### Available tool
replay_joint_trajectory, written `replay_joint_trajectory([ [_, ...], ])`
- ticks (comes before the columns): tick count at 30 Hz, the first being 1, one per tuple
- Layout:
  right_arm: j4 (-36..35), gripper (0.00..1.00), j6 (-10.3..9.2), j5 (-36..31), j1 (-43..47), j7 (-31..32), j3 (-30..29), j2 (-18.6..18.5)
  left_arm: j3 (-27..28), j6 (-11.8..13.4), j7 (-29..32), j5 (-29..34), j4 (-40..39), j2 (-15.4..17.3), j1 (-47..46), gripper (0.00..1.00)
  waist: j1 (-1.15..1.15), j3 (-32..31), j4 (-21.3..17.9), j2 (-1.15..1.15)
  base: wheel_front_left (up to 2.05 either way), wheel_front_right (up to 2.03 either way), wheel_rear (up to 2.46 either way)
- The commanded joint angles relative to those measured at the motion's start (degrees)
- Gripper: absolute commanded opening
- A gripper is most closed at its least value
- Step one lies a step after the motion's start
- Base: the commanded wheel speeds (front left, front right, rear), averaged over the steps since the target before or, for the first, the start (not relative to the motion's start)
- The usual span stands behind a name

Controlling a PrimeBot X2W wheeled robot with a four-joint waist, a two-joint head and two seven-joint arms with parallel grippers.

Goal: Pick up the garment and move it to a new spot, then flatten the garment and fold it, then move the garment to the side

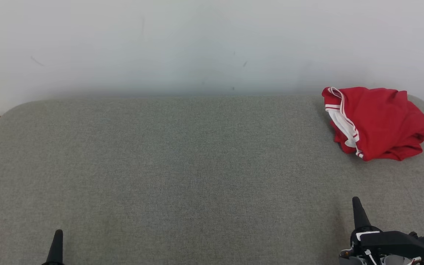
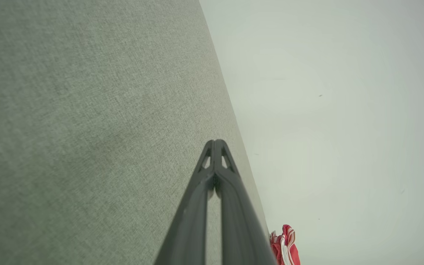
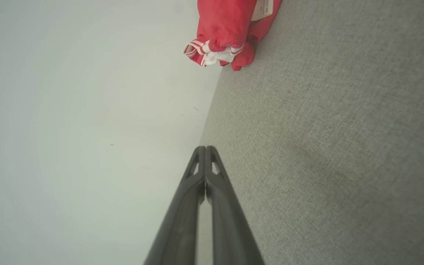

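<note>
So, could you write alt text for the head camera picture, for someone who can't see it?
A crumpled red garment lies at the far right of a grey fabric surface, near a white wall. The left gripper and right gripper, both shut, sit at the near edge, touching nothing.

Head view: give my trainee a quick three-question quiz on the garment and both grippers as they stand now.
1. True or false: the red garment lies flattened in the middle of the grey fabric surface.
2. Multiple choice: the right gripper is A) open, B) shut on the garment, C) shut and empty.
3. Short answer: is the left gripper or the right one nearer the garment?
Key: 1 false, it lies bunched at the far right; 2 C; 3 the right.
</note>
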Motion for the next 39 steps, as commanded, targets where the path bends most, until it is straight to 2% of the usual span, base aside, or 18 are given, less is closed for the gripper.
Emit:
replay_joint_trajectory([
  [1,-0.1,0.00,-0.02,1.5,-1.1,0.1,-0.2,0.1,0.5,-0.5,0.5,-1.5,0.0,0.1,-1.1,0.00,0.00,0.0,0.0,0.00,0.00,0.00,0.00],
  [39,2.4,0.00,-0.03,18.5,-3.9,2.6,-1.3,0.8,3.4,-1.9,6.3,-17.3,2.1,-0.4,-3.6,0.00,0.00,0.9,-0.3,0.00,0.00,0.00,0.00],
])
